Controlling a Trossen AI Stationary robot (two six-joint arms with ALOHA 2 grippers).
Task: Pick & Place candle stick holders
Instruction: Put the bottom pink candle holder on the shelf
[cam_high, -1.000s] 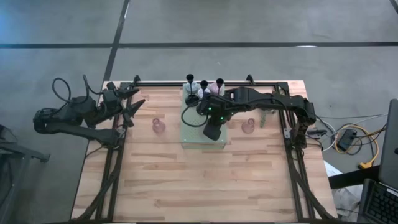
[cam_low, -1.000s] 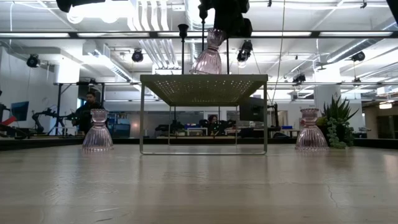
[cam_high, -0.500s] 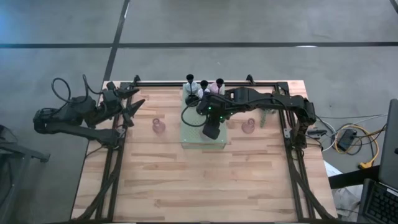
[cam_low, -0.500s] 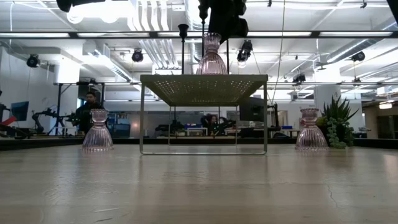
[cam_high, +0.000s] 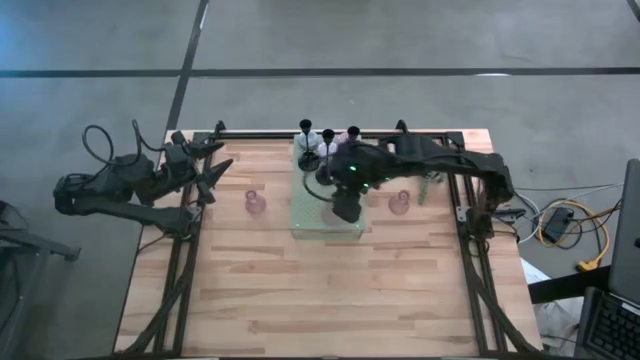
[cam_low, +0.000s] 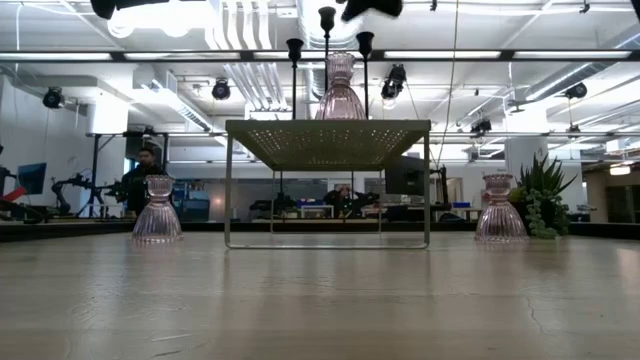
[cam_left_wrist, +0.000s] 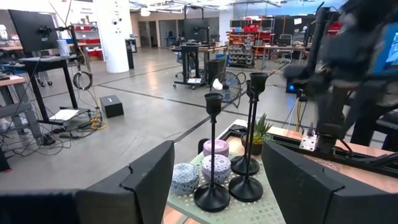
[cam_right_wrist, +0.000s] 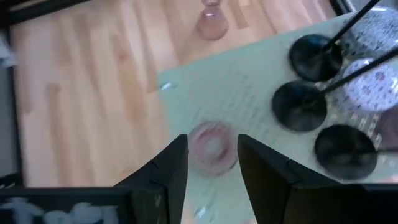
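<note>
A pink glass candle stick holder (cam_low: 340, 90) stands upright on its base on the raised pale green mat (cam_low: 330, 130). My right gripper (cam_right_wrist: 211, 142) hangs open above it, touching nothing, and shows at the top of the low view (cam_low: 370, 8). At the mat's far end stand three black thin-stemmed holders (cam_left_wrist: 212, 155) and the round pastel ones (cam_left_wrist: 216, 167). Two more pink holders rest on the table, one left of the mat (cam_high: 255, 202) and one right of it (cam_high: 400, 204). My left gripper (cam_high: 213, 178) waits open at the table's left edge.
A small green potted plant (cam_low: 543, 195) stands beside the right pink holder. The mat stands on thin wire legs (cam_low: 228, 190) with open room beneath it. Bare wooden tabletop (cam_high: 320, 290) lies toward the near edge.
My right gripper has let go of the pink holder and gone up, clear of it. The holder hung tilted over the mat a second ago; it now stands upright on the mat by itself.
</note>
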